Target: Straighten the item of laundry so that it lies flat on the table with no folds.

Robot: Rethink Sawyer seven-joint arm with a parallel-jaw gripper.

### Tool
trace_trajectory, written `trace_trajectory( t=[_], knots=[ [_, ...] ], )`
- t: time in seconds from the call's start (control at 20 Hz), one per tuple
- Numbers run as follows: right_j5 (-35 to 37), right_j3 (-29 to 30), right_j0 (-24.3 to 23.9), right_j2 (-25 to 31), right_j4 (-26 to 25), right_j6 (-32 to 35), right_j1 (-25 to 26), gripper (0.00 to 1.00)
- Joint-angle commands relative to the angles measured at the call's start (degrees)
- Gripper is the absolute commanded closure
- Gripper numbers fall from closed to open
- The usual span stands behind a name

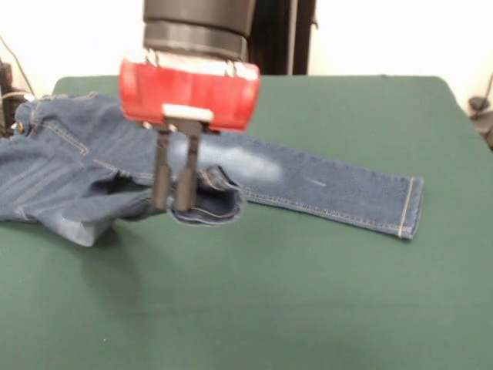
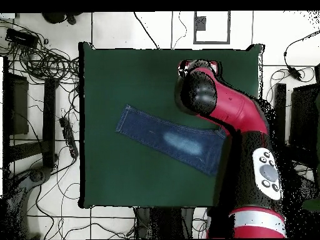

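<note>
The blue denim jeans (image 1: 308, 181) lie across the far half of the dark green table (image 1: 308, 293). One leg stretches flat to the right, with a faded whitish patch. The other leg is lifted off the table by my gripper, its cuff (image 1: 214, 204) bunched near the middle. The waist (image 1: 38, 123) lies at the table's left edge. My gripper (image 1: 174, 202) comes down at a slant with its two black fingers close together, pinching the lifted leg beside the cuff. In the overhead view the straight leg (image 2: 169, 137) shows on the table (image 2: 125, 75); my arm (image 2: 225, 106) hides the gripper and the rest of the jeans.
Cables and equipment (image 2: 37, 62) lie on the floor beside the table in the overhead view. A dark object (image 1: 6, 85) stands off the table's left edge in the front view, close to the waist.
</note>
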Motion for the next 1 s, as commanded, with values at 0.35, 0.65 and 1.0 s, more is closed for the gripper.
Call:
trace_trajectory(
  t=[0.35,0.65,1.0],
  knots=[
    [-17.29,12.19,-3.25,18.4,-11.53,11.59,-0.32,1.0],
    [-25.85,12.95,-3.58,18.5,-16.54,15.4,-1.73,1.0],
    [-26.28,11.26,-1.38,15.46,-15.4,14.77,-0.74,1.0]
  ],
)
